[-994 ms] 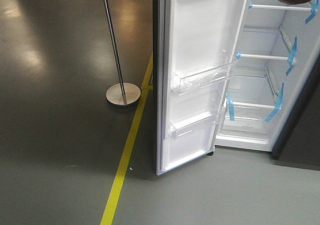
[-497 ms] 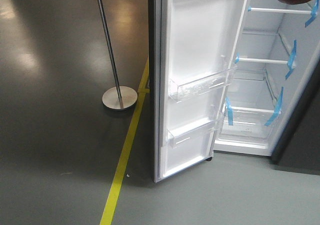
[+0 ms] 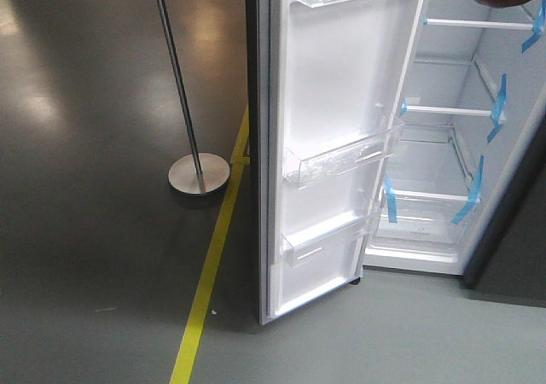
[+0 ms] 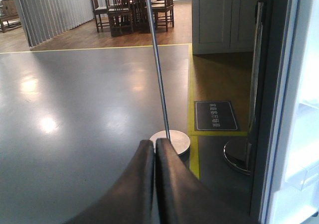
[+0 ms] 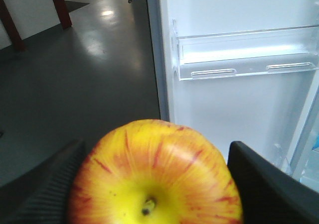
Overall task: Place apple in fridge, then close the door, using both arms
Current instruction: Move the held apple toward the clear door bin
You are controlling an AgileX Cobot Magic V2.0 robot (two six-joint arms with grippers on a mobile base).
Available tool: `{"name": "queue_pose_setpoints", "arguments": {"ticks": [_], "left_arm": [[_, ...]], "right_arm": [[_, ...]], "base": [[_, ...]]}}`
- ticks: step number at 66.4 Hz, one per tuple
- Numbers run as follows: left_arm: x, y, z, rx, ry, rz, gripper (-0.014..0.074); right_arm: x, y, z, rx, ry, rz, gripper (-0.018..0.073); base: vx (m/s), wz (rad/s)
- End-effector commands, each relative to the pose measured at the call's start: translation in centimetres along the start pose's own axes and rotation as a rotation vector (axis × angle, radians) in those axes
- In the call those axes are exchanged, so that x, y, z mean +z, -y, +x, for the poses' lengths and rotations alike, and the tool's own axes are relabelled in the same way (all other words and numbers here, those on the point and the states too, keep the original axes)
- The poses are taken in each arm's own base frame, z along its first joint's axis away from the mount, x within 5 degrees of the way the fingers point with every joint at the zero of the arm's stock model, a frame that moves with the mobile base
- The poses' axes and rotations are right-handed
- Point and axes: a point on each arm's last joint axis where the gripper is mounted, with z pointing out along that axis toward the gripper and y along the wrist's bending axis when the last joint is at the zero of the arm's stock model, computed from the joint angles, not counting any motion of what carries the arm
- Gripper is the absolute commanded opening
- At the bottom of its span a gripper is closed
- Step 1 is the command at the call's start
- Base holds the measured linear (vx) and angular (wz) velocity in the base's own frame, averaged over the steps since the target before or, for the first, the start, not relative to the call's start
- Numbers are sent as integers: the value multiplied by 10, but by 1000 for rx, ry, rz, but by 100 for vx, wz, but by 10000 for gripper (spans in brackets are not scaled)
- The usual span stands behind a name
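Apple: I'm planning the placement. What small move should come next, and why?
Probably swing the right gripper rightward toward the fridge: it holds the apple facing a bin on the open door, not yet inside.

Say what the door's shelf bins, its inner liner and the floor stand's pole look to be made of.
Shelf bins: clear, glossy plastic; the white liner shows through them. Inner liner: smooth white plastic, probably, with a soft sheen. Pole: metal, likely steel, grey with bright streaks along it.
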Motion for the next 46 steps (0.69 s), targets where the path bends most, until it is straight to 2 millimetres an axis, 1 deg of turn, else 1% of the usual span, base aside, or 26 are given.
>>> {"name": "queue_pose_setpoints", "arguments": {"ticks": [1, 46], "left_arm": [[0, 0, -3, -10, 77, 1, -8], [0, 0, -3, -10, 77, 1, -8]], "right_arm": [[-16, -6, -18, -11, 126, 15, 141], [-16, -6, -18, -11, 126, 15, 141]], "base": [[11, -2], [12, -4]]}}
